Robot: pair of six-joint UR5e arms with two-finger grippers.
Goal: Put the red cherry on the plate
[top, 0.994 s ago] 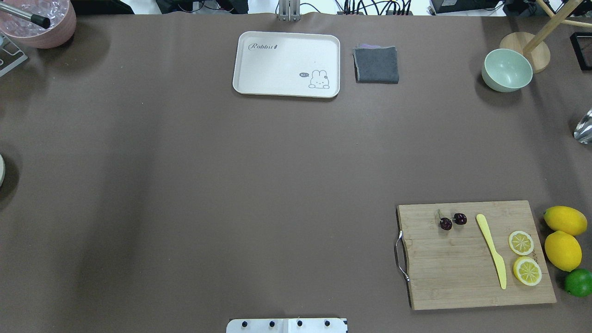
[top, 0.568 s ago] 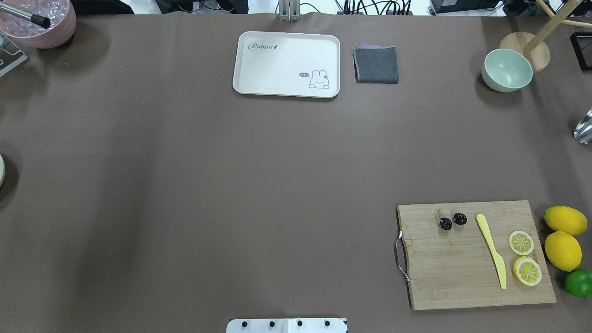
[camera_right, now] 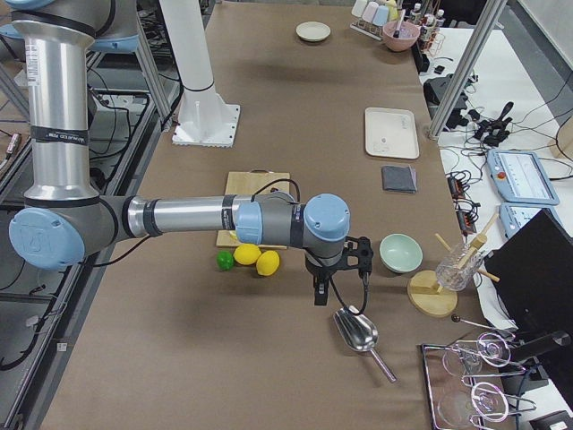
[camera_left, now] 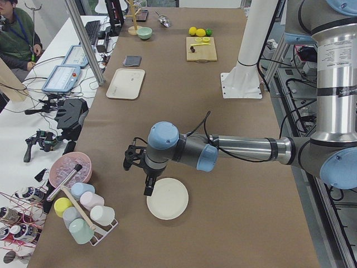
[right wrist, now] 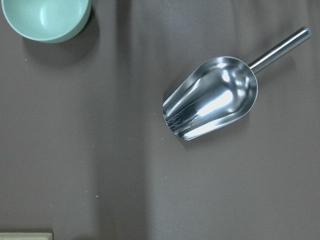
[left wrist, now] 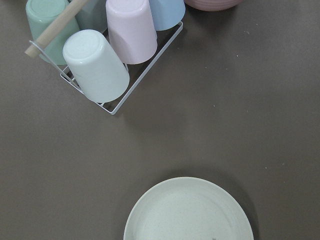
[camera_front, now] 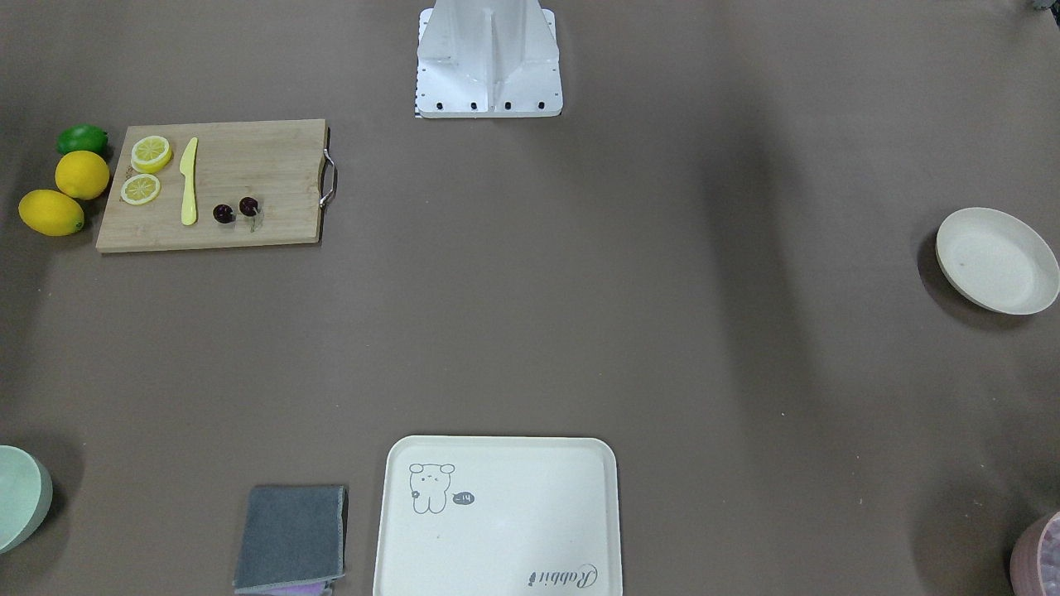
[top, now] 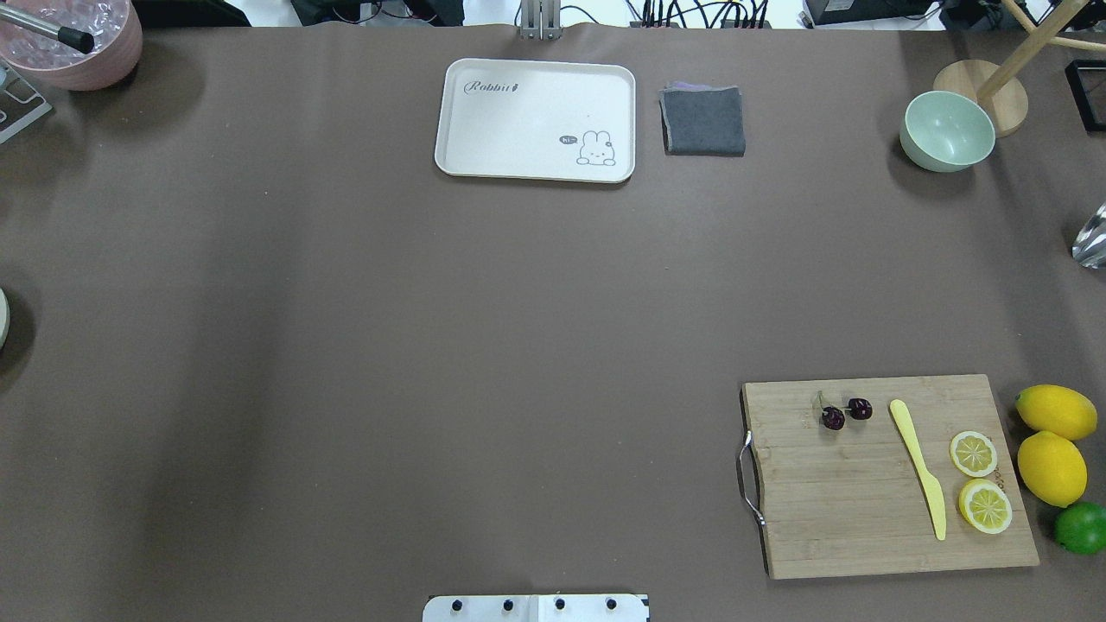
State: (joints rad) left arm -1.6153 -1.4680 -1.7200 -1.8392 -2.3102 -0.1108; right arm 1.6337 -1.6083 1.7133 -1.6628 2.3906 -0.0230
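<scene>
Nothing moved since a second ago: glossy dark-maroon paired cherries (top: 845, 413) lie on the wooden cutting board (top: 864, 510), well apart from the round cream plate (camera_front: 996, 261). Left hand (camera_left: 148, 187) and right hand (camera_right: 320, 292) are open. Pick not begun.

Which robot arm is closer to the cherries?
Right. The right gripper hangs near the lemons, beside the board holding the dark cherries; the left gripper is far off, by the plate.
</scene>
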